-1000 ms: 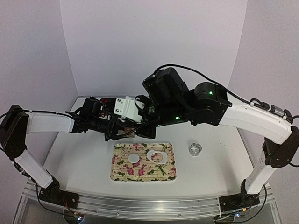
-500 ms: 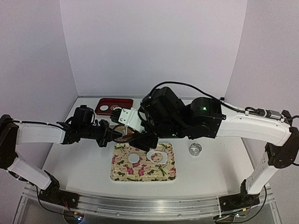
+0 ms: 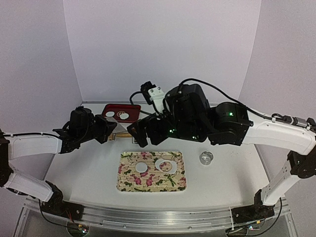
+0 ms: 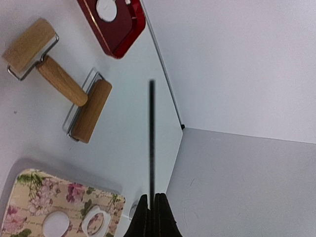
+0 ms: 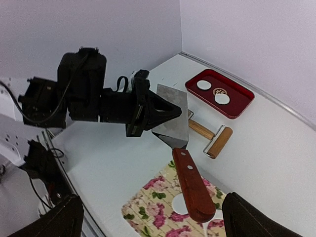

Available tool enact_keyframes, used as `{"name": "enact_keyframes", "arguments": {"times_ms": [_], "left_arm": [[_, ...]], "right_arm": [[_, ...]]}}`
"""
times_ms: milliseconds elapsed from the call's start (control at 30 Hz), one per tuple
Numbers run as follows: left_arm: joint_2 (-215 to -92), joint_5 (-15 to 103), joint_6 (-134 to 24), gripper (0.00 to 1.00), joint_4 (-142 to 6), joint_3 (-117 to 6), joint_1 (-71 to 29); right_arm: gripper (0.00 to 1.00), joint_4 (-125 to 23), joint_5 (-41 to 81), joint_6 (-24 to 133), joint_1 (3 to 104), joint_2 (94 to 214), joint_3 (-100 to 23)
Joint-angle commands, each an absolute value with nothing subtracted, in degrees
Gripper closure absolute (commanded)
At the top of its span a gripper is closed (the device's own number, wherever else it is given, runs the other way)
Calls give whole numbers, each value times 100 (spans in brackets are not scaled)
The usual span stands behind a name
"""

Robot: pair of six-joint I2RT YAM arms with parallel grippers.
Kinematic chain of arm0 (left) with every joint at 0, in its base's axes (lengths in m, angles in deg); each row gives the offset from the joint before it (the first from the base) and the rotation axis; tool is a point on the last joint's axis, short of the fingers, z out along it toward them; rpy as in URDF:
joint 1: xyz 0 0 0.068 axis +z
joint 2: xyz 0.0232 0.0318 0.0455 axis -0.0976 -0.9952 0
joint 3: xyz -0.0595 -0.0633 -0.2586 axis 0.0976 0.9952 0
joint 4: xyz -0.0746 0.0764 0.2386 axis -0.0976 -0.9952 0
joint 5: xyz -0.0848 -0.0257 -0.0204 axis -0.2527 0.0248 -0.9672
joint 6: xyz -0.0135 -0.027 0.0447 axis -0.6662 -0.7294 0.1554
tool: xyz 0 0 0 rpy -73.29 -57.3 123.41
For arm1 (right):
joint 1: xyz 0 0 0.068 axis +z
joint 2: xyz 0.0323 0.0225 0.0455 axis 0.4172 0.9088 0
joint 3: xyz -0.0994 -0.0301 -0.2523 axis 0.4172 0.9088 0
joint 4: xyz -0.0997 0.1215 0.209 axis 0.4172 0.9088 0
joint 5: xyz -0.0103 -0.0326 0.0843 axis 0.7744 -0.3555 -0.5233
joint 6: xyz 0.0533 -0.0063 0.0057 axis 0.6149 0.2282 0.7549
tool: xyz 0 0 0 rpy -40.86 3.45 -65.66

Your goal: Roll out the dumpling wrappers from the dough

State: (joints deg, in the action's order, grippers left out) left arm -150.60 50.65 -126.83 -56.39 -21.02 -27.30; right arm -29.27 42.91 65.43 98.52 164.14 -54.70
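Two dumpling wrappers point(image 5: 204, 85) lie on the red tray point(image 3: 132, 108) at the back. A third wrapper point(image 3: 141, 167) sits on the floral tray point(image 3: 127, 183), beside a white leftover ring point(image 3: 164, 165). My left gripper point(image 5: 170, 111) is shut on the metal blade of a spatula point(image 5: 190, 182). The spatula's red-brown handle points toward the right wrist camera. In the left wrist view the blade point(image 4: 151, 138) shows edge-on between the left gripper point(image 4: 150, 197) jaws. My right gripper point(image 5: 158, 224) is open, with its fingers point(image 5: 54, 222) wide on either side of the handle and not touching it.
A wooden rolling pin point(image 4: 59, 84) lies on the table between the red tray and the floral tray. The metal ring cutter point(image 3: 206, 158) stands to the right of the floral tray. Pale walls close in the back and both sides.
My left gripper shut on the spatula blade and drew back to the left. My right gripper opened and let go of the handle.
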Motion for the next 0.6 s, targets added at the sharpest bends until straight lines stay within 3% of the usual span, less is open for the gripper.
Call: {"name": "enact_keyframes", "arguments": {"times_ms": [0, 167, 567], "left_arm": [[-14579, 5986, -12153, 100, -4584, -2034, -2727], [-14359, 6164, -11809, 100, -3651, -1587, -2727], [-14303, 6575, -11683, 100, -2659, -1000, -2727]], "right_arm": [[2, -3210, 3673, 9044, 8991, 16001, -5315], [2, -3317, 2213, 10117, 8088, 16167, -5077], [18, -4695, 308, 11787, 7726, 16934, -4571]]}}
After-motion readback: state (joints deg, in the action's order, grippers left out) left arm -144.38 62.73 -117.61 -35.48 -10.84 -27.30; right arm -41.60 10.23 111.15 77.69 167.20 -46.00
